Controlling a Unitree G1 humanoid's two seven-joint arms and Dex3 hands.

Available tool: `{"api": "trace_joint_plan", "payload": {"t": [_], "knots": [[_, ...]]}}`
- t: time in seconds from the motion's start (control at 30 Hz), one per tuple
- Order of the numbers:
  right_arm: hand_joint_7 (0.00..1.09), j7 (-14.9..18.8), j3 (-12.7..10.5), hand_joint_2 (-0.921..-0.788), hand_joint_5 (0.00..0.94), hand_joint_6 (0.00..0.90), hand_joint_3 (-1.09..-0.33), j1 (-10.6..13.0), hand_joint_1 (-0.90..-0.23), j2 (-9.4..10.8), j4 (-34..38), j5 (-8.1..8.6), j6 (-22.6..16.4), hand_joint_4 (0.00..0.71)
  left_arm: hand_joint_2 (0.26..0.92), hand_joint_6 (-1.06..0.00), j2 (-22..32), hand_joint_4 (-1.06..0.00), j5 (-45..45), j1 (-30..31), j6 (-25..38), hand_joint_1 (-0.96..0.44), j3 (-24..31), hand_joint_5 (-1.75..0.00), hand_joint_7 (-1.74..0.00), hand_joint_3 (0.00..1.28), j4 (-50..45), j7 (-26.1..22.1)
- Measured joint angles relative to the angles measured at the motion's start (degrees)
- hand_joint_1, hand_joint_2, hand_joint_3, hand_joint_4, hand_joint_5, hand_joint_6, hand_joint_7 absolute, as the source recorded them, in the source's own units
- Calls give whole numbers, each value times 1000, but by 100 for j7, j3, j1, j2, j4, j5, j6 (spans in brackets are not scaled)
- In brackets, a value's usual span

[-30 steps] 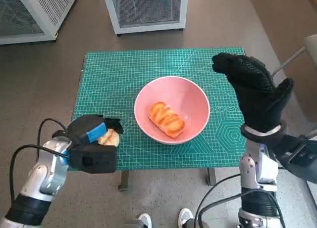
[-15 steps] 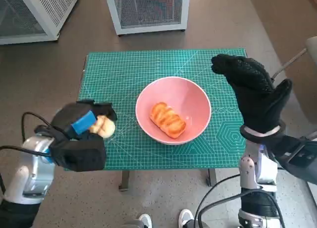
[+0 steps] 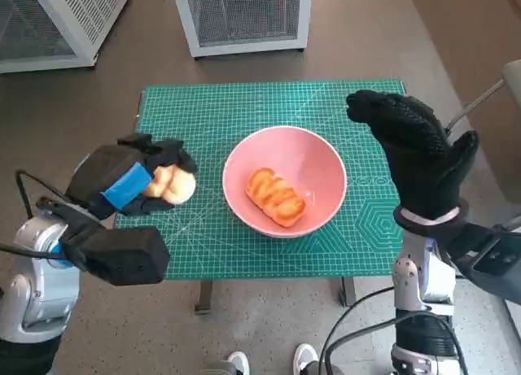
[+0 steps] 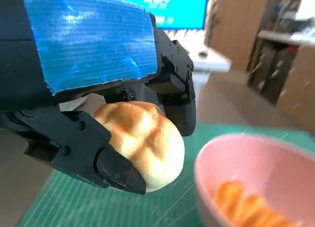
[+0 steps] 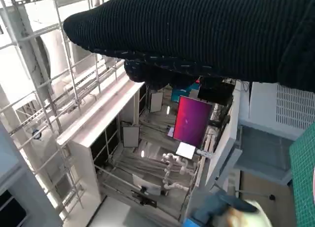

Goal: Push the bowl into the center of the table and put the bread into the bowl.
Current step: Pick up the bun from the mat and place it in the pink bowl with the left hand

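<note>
Green cutting mat (image 3: 244,115) covers the table, the whole work surface under both hands. Pink bowl (image 3: 284,180) sits about mid-mat, between the two hands, just beside the left hand's fingertips and near the right hand's palm side. Looks already centred, so the push step reads as done. One glazed bread piece (image 3: 275,196) already lies inside it, on the bottom toward the robot.

Right hand (image 3: 419,159), black glove, is raised above the mat edge on the far side of the bowl from the left hand, fingers extended and together-ish, holding nothing, not touching the bowl. Probably parked there as a stop or just out of the way. Right wrist view shows the glove, background room, the left hand with the roll and the mat's edge, no contact.

Left hand (image 3: 130,184), blue tape on its back, is lifted off the mat and grips a pale round bread roll (image 4: 140,143). Fingers (image 4: 113,165) wrap under and over it, a firm enclosing hold, so it won't drop in carry. The roll is on the bowl side of the hand, bowl rim just beyond it in the left wrist view.

Judgement: the step in hand is carrying the roll over the rim; release is needed above the free space beside the first piece.
</note>
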Motion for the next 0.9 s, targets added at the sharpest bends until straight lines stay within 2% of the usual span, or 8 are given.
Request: {"api": "trace_joint_plan", "payload": {"t": [0.17, 0.37, 0.47, 0.53, 0.6, 0.73, 0.9], "knots": [[909, 2, 11, -921, 99, 134, -542, 18, -377, 11, 13, 0, -1, 569, 919, -643, -144, -774, 110, -385, 37, 3, -195, -1073, -1148, 26, -42, 0], [943, 2, 26, -921, 117, 113, -550, 54, -376, 31, 33, -6, -12, 555, 920, -642, -507, -758, 346, -948, 117, 3, -704, -1069, -1173, 31, -34, -99], [967, 2, 35, -921, 181, 99, -556, 70, -374, 48, 37, -10, -25, 520, 920, -638, -701, -758, 399, -1239, 114, 3, -947, -1062, -1183, 32, -2, -142], [985, 2, 40, -921, 360, 88, -558, 83, -372, 63, 38, -11, -37, 426, 920, -631, -817, -763, 425, -1420, 68, 2, -1083, -1058, -1188, 33, 60, -141], [993, 2, 45, -921, 456, 84, -560, 102, -372, 72, 39, -14, -55, 375, 920, -625, -938, -767, 454, -1581, -36, 2, -1198, -1059, -1189, 34, 204, -126], [999, 2, 40, -921, 510, 81, -563, 168, -371, 68, 39, -18, -95, 346, 920, -617, -1173, -769, 472, -1814, -237, 2, -1383, -1093, -1162, 37, 610, -18], [1001, 1, 32, -921, 534, 79, -566, 204, -370, 64, 51, -20, -123, 334, 920, -610, -1473, -743, 478, -1966, -493, 2, -1580, -1153, -1140, 53, 1232, 199]]}}
